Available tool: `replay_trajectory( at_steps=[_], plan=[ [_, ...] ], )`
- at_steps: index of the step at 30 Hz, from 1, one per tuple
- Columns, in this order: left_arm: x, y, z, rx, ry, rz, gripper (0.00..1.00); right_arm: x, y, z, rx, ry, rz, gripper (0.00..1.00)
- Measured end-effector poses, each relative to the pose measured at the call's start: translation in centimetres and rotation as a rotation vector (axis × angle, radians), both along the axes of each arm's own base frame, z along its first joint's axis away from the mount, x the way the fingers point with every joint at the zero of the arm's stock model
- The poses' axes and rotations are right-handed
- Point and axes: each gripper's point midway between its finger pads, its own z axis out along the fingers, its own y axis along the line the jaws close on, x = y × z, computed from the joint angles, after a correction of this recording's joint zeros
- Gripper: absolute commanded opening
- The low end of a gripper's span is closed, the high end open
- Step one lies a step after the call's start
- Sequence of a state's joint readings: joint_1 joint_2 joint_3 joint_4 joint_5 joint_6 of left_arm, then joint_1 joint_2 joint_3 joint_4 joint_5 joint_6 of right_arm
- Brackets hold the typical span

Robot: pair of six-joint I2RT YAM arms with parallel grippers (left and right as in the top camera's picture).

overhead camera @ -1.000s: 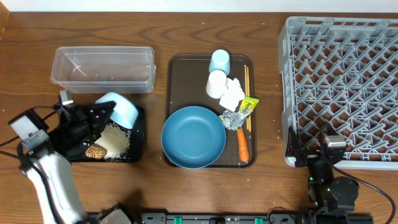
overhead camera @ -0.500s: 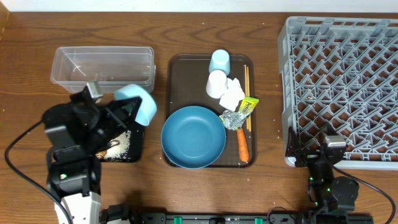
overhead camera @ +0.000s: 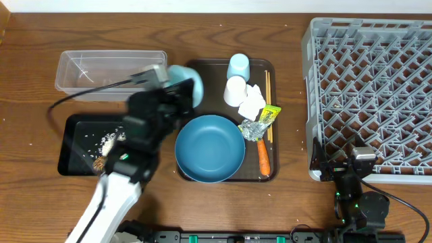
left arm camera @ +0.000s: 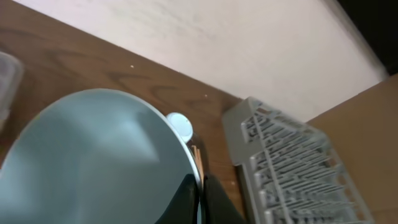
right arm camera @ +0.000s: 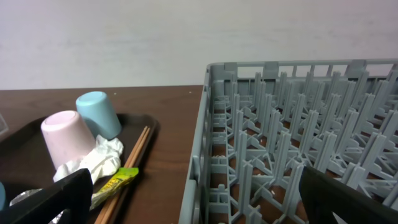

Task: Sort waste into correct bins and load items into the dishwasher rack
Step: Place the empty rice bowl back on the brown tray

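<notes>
From overhead, we see the left gripper holding the pale-blue bowl over the brown tray's far left corner, above the wooden table. In the left wrist view, its fingers pinch the bowl's rim between them, with a pale wall behind. In the right wrist view, the right gripper is spread wide to the right of the tray, facing the grey rack.

Overhead looking straight down on the bench, both wrist views close behind their jaws, sharing the grey rack ahead.
</notes>
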State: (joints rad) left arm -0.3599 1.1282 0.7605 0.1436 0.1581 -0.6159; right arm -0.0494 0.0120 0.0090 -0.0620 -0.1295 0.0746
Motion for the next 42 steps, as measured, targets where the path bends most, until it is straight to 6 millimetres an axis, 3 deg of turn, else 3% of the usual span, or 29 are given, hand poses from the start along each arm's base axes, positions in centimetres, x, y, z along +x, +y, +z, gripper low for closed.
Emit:
replay_trajectory(
  at_steps=[4,11,17,20,24,31,34,37,38,40,42],
  plan=[
    [2.0,-2.0,-3.3,0.077,0.012,0.012,0.06,0.0,0.0,0.0,0.000,0.000,0.000,0.99],
    [5.7,-3.0,-9.0,0.151,0.024,0.054,0.06,0.0,0.0,0.0,0.000,0.000,-0.001,0.99],
    [6.3,-2.6,-13.2,0.225,0.084,0.073,0.06,0.0,0.0,0.0,0.000,0.000,-0.002,0.99],
    [6.2,-2.3,-14.4,0.257,0.110,0.073,0.17,0.0,0.0,0.0,0.000,0.000,-0.002,0.99],
    [6.2,-2.2,-14.5,0.269,0.109,0.077,0.30,0.0,0.0,0.0,0.000,0.000,-0.002,0.99],
    [6.2,-2.1,-14.4,0.270,0.108,0.081,0.32,0.0,0.0,0.0,0.000,0.000,-0.002,0.99],
    [5.8,-2.0,-13.6,0.267,0.111,0.075,0.32,0.0,0.0,0.0,0.000,0.000,-0.002,0.99],
    [4.7,-1.6,-11.3,0.263,0.106,0.071,0.35,0.0,-0.1,0.0,0.000,0.000,-0.003,0.99],
    [4.1,-1.4,-10.3,0.262,0.104,0.068,0.44,0.0,0.0,0.0,0.000,0.000,-0.003,0.99],
    [2.7,-0.9,-8.0,0.254,0.097,0.058,0.83,0.0,0.0,0.0,0.000,0.000,-0.003,0.99],
    [0.7,-0.6,-6.0,0.240,0.097,0.028,0.89,0.0,-0.1,0.0,0.000,0.000,-0.003,0.99]
  ],
)
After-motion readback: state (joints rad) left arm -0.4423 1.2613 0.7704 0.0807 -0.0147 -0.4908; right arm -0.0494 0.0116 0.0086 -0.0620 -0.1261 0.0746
